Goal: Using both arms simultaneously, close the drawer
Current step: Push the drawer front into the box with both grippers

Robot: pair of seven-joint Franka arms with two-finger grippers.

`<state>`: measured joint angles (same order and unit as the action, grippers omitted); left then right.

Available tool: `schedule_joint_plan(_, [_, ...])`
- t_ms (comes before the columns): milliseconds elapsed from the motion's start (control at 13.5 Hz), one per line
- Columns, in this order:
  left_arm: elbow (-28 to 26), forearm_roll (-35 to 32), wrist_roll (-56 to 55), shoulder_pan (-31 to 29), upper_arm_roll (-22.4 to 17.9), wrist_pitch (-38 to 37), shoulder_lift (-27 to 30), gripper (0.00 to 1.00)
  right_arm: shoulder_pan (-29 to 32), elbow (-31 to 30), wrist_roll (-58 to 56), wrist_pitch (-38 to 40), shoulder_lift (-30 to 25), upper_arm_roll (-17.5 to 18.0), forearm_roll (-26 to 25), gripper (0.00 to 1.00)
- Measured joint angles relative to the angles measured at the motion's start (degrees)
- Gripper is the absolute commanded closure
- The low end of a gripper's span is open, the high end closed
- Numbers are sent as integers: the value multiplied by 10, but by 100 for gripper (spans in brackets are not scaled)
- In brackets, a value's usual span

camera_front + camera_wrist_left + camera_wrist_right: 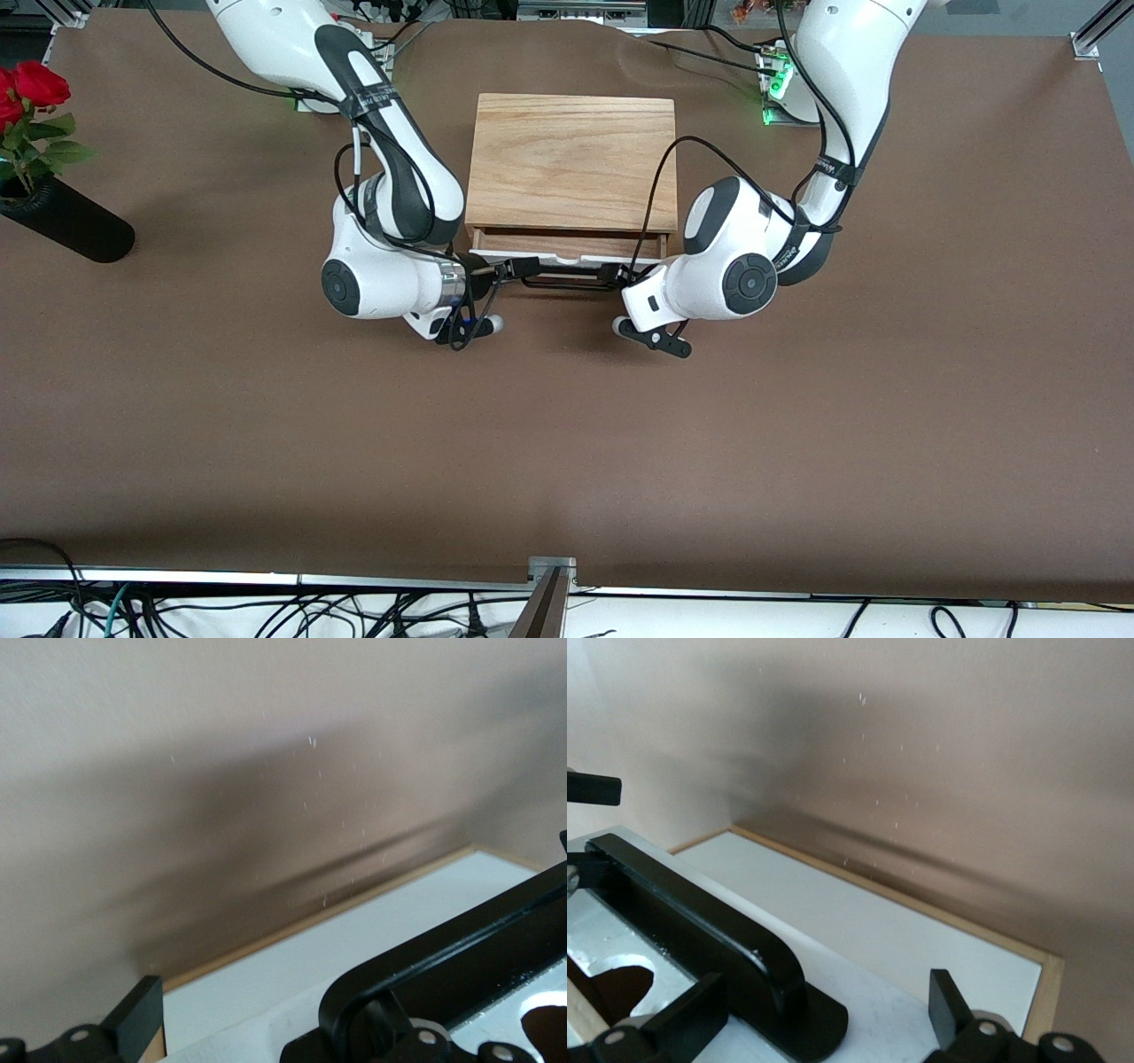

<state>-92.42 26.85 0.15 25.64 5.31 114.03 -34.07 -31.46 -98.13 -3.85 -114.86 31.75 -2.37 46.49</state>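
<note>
The light-wood box [571, 159] stands between the two arm bases. Its drawer [567, 245] is pulled out a little, with the white front panel [571, 260] and black bar handle [567, 283] facing the front camera. My right gripper [516, 266] is open at the handle's end toward the right arm. In the right wrist view [824, 1023] its fingers [700, 1010] straddle the handle's foot [775, 979]. My left gripper [614, 275] is open at the handle's other end. In the left wrist view [266, 1041] one finger [133, 1019] shows beside the panel [292, 966] and handle [443, 957].
A black vase [66, 221] with red roses [35, 84] lies tilted at the right arm's end of the table. Brown table cloth [567, 443] stretches from the drawer toward the front camera. Cables hang from both arms near the drawer front.
</note>
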Motion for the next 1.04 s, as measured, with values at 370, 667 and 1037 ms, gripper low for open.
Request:
schedule_joint_plan(370, [-3, 18, 1, 2, 3, -77, -1, 0, -7, -48, -5, 6, -29, 11, 0, 0])
schedule_joint_plan(667, [-3, 30, 1, 1, 2, -84, -3, 0, -8, -53, -8, 4, -36, 10, -1, 0])
schedule_joint_plan(1037, [8, 30, 3, 1, 1, -102, -4, 0, -7, -6, -8, 102, -73, -75, -61, 0])
